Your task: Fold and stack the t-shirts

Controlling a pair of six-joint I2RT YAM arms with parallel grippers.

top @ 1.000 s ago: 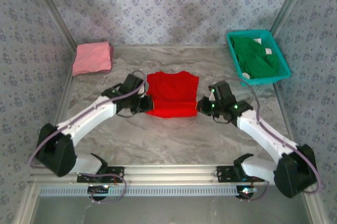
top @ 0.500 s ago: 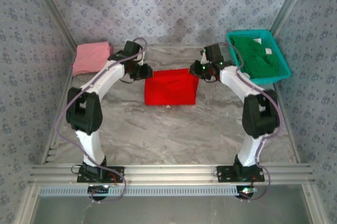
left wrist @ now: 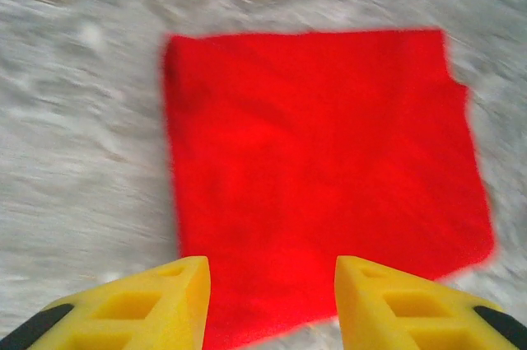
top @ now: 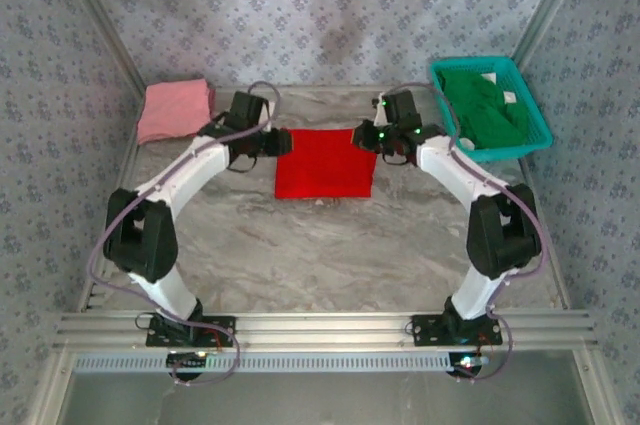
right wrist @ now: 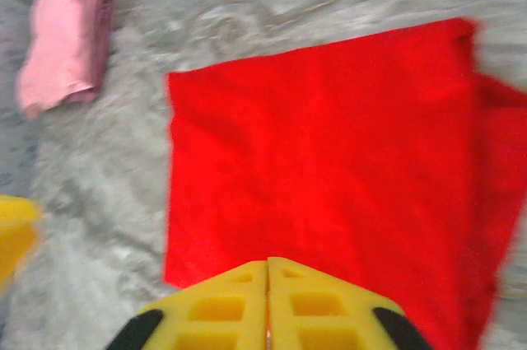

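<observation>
Judging by how it lies, the red t-shirt [top: 325, 165] is partway through folding. It rests flat on the table [top: 300, 255] as a squarish rectangle directly between your two claws, with each claw poised over one of its corners. Your left claw [left wrist: 272, 301] hangs above the shirt's edge with its fingers apart and nothing between them. Your right claw [right wrist: 268, 301] hangs above the opposite corner with its fingers pressed together. The cloth beneath lies flat, so I judge nothing is pinched.

The pink t-shirt [top: 175, 110] sits folded well out beyond your left claw's outer side, apart from the red one. The green t-shirt [top: 485, 105] is bunched in the teal basket [top: 540, 133], just outside your right claw.

Next I'd expect either one more fold, to bring the red down to the pink one's footprint, or a carry across onto the pink. Either way, you'll need both claws spread and lowered onto matching corners. They must catch every layer, or the fold will slide open.

Both wrist views are blurred, so the layer edges are soft. The shirt's edge nearest each claw is cut off behind its own fingers. On the right of the right claw's view, a lower layer sticks out past the top one; sleeve or hem, I cannot tell.
</observation>
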